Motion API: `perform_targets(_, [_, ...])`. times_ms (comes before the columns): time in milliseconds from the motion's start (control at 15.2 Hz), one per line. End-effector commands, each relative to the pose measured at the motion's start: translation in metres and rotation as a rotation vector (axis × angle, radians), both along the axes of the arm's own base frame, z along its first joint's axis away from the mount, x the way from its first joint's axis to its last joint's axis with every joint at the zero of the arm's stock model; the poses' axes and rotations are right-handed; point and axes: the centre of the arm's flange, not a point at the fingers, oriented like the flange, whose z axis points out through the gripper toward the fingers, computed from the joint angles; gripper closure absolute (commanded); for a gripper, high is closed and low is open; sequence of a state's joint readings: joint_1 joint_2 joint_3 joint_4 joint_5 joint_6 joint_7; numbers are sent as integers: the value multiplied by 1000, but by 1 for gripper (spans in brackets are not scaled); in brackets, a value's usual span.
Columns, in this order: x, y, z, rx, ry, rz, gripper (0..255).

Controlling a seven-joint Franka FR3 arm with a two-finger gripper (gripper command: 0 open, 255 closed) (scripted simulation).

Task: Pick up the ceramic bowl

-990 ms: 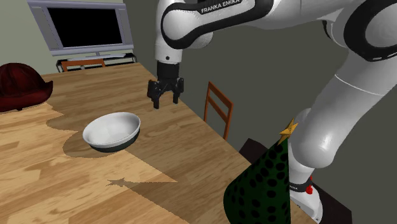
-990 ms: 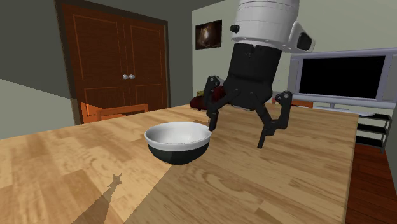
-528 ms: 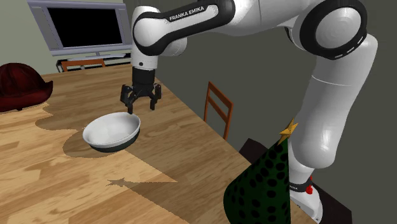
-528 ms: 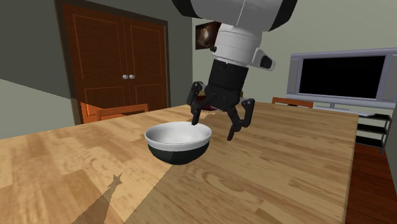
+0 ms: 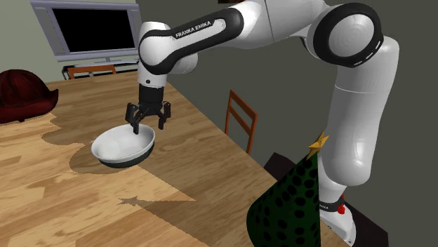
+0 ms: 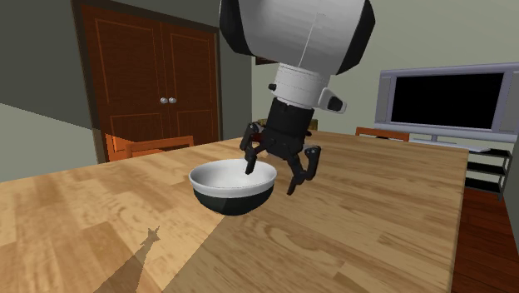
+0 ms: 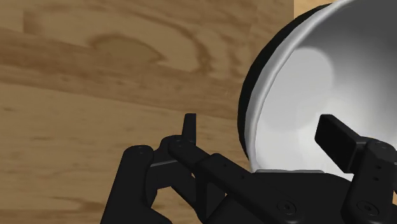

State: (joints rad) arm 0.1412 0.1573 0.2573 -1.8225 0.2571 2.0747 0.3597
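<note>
Bowl point(image 5: 123, 146), white inside & dark outside, sits upright on the wooden desk point(image 5: 210, 179) in a patch of shadow. Jaws are apart & straddle its rim, at the bowl's 1 o'clock in shoulder view and 2 o'clock in 2nd ext. view. One finger point(image 7: 337, 139) hangs inside the bowl, the other point(image 7: 189, 126) outside over bare wood, w/ the rim between them. Nothing clamped; can't tell if either finger touches the rim. White arm point(image 5: 337, 105) arches over from the 3 o'clock side. In shoulder view, a dark red rounded object point(image 5: 21, 95) lies on the desk at the bowl's 10 o'clock, a TV point(image 5: 95, 31) stands past the desk at 12, a wooden chair point(image 5: 242, 119) at 3, and a green cone tree w/ a gold star point(image 5: 291, 203) at 4. In 2nd ext. view, brown double doors point(image 6: 158, 79) stand behind the bowl at 11.
</note>
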Motion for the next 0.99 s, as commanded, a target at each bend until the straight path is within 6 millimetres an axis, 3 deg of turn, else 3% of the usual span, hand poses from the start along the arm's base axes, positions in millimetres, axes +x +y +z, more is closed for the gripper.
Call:
perform_targets(0, [0, 1, -14, 0, -1, 0, 0])
perform_targets(132, [0, 1, -14, 0, -1, 0, 0])
perform_targets(198, [0, 1, -14, 0, 0, 0, 255])
perform_targets(792, [0, 1, -14, 0, -1, 0, 255])
perform_targets(924, [0, 1, -4, 0, -1, 0, 255])
